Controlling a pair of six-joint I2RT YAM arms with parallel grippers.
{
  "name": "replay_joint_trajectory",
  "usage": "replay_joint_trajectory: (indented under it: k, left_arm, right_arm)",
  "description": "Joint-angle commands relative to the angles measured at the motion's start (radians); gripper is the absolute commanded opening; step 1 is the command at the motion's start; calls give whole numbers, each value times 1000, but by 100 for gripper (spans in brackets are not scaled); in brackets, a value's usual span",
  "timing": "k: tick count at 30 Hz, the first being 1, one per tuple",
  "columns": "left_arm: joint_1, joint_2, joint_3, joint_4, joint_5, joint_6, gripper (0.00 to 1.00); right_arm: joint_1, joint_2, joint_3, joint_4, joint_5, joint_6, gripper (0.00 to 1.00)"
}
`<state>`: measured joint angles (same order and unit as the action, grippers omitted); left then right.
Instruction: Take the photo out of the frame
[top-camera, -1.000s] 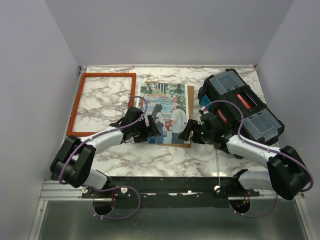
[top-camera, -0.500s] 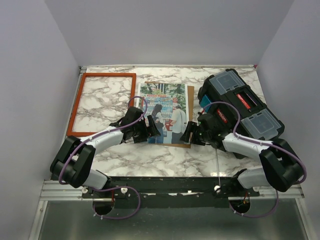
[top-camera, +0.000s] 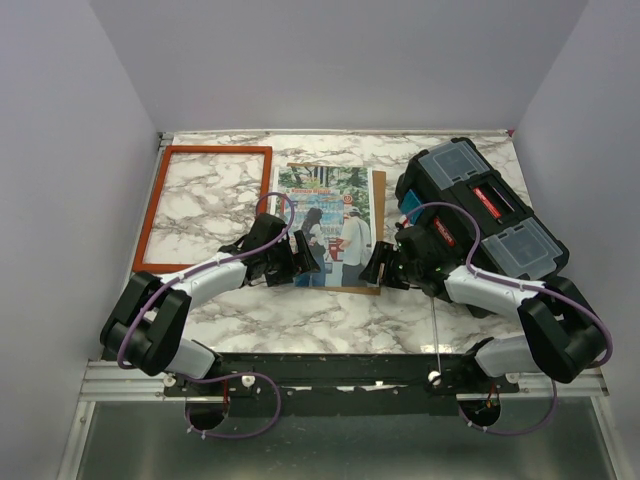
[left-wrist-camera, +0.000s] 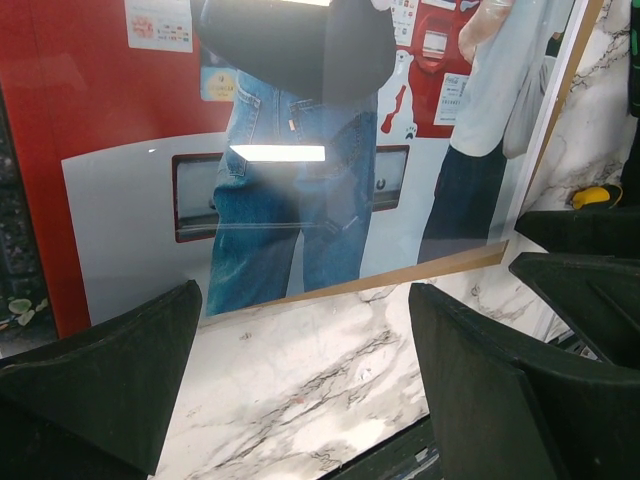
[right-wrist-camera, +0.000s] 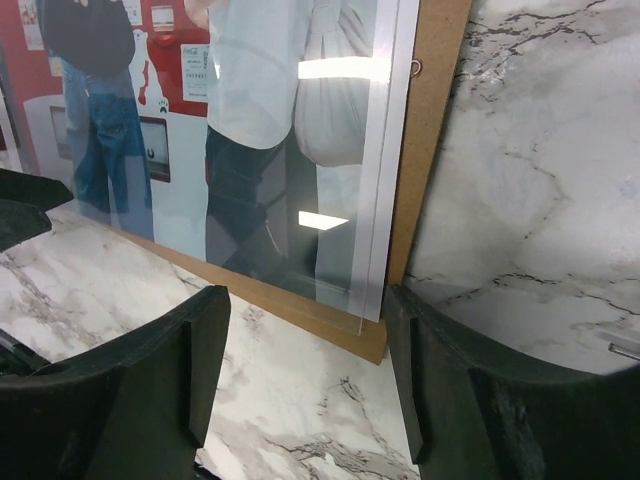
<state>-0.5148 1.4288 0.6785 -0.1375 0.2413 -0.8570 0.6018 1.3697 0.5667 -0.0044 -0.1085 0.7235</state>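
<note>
A white marble-patterned table (top-camera: 300, 310) carries three things. The brown backing board (top-camera: 380, 235), with the photo (top-camera: 335, 215) on top of it, lies flat just ahead of both claws, its near edge reaching from the left gripper (top-camera: 305, 262) to the right gripper (top-camera: 378, 268). The orange-red frame (top-camera: 218, 150) lies flat ahead and left of the left gripper, marble showing through it. The black toolbox (top-camera: 480, 215) sits just right of the right gripper.
</note>
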Motion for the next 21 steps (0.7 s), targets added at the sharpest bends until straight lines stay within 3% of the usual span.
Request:
replay_joint_trajectory:
  k: [1, 8, 14, 21]
  left_arm:
    - [-7, 25, -15, -49, -30, 15, 89]
    - [-8, 31, -19, -39, -22, 11, 89]
    - [-7, 3, -14, -42, 0, 17, 89]
    - [-1, -73, 51, -94, 8, 22, 89]
  right_arm:
    - [2, -6, 12, 62, -66, 34, 69]
    - [3, -20, 26, 52, -90, 35, 69]
    - [0, -45, 69, -66, 64, -68, 72]
    - [-33, 75, 178, -55, 77, -163, 72]
